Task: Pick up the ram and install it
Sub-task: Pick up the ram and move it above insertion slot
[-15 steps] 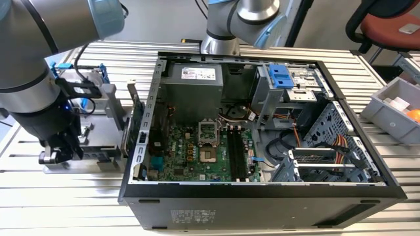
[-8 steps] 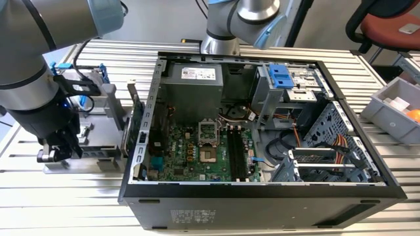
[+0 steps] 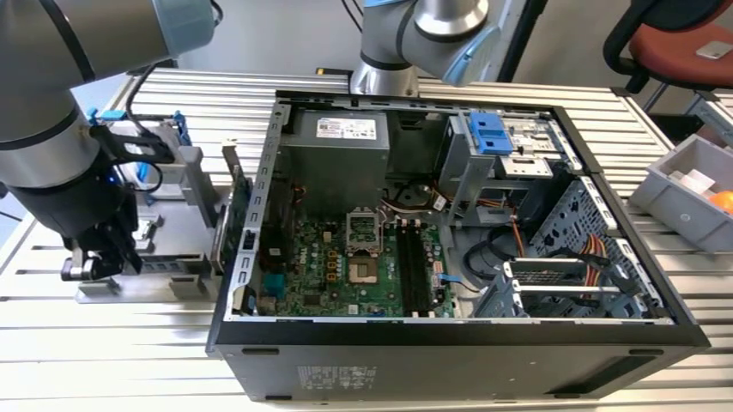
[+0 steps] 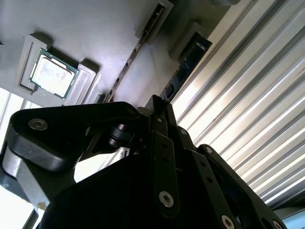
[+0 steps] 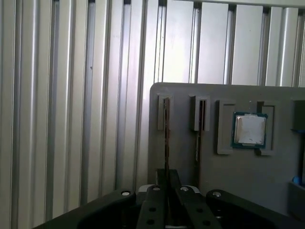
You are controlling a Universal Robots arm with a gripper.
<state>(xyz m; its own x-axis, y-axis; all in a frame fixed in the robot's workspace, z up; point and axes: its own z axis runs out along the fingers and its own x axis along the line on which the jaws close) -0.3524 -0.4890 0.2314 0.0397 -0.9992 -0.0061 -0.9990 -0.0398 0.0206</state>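
Gripping ram (image 5: pixel 166 136), apparently | gripper (image 5: pixel 167 176) at grey holder (image 5: pixel 238 181) | beside case (image 3: pixel 458 352)

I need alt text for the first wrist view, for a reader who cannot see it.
The black gripper hangs close over a grey holder on a ribbed metal table. In the holder's slots the dark ram and another thin strip stand on edge, beside a square processor chip.

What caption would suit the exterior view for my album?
Robot gripper low over a grey parts holder, beside an open computer case on a slatted table.
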